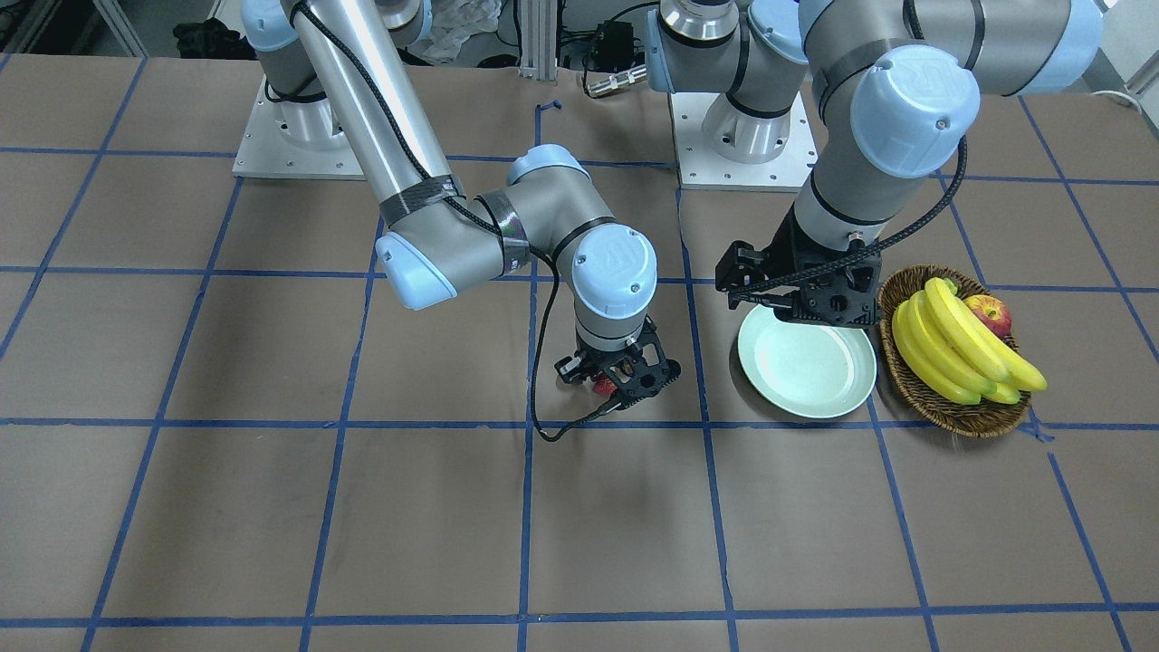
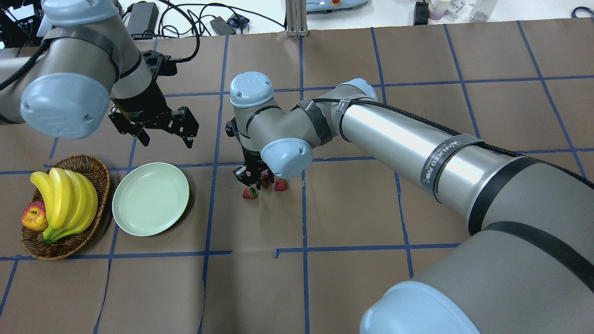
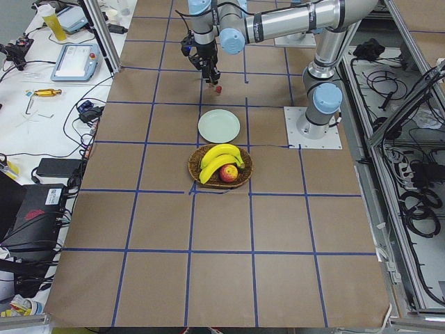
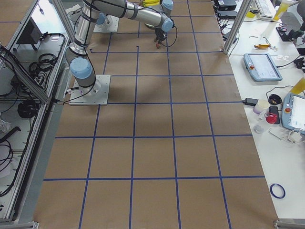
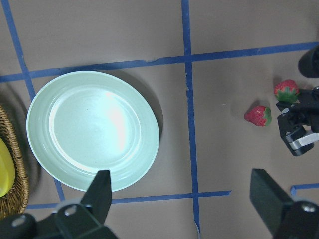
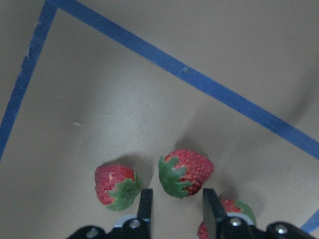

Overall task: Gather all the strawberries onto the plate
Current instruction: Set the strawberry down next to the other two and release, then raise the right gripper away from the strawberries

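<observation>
Three red strawberries lie close together on the brown table: one [image 6: 115,185] to the left, one [image 6: 185,171] in the middle, one [image 6: 234,209] partly hidden behind a finger. They also show in the overhead view [image 2: 250,193] [image 2: 280,185]. My right gripper [image 6: 176,201] is open and low over them, with the middle strawberry just ahead of its fingertips; it holds nothing. The mint-green plate [image 2: 151,198] is empty and lies left of the berries. My left gripper [image 2: 167,140] is open and empty, hovering above the plate's far edge [image 5: 92,129].
A brown wicker basket [image 2: 100,178] with bananas [image 2: 65,202] and a red-yellow apple [image 2: 33,217] stands right beside the plate, on the side away from the strawberries. Blue tape lines grid the table.
</observation>
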Available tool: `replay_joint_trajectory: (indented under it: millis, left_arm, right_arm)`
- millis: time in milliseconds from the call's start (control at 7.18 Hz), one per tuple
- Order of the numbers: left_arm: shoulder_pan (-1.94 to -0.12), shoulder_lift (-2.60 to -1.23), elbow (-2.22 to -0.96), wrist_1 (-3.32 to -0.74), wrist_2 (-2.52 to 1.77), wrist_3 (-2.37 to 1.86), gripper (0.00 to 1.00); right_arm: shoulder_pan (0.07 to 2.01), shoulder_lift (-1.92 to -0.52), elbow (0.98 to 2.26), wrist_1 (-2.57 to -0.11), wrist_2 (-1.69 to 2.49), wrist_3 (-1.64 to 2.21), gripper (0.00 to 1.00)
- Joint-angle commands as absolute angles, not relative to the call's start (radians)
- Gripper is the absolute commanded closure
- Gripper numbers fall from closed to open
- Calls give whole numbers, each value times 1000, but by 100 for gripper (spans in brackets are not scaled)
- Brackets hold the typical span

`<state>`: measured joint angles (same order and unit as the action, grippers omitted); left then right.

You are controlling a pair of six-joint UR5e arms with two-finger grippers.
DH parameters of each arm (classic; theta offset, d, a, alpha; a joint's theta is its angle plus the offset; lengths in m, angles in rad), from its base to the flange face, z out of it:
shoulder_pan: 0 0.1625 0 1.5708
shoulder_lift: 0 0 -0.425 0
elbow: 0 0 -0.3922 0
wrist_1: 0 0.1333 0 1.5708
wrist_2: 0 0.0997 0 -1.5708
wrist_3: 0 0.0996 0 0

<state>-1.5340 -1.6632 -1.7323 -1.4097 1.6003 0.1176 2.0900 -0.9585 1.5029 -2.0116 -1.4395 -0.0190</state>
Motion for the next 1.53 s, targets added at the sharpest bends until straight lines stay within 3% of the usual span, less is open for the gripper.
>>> replay_joint_trajectory:
  millis: [0, 418, 835, 1392]
  left_arm:
    - [-1534, -1667, -1730, -1410, 1601, 117, 0]
    - [-1542, -1672, -1721, -1385, 1592, 116, 0]
    - [-1554, -1686, -1730, -1373, 1597, 57, 0]
    - [-1600, -1776, -1730, -1307, 1547, -385, 0]
  right_arm:
    - [2088, -988, 1496, -1977, -1443, -20, 0]
    - [2027, -1127, 1483, -1901, -1451, -12, 0]
    - [1802, -1291, 1485, -1653, -1522, -25, 0]
    - [1674, -1430, 1491, -1523, -1575, -97, 0]
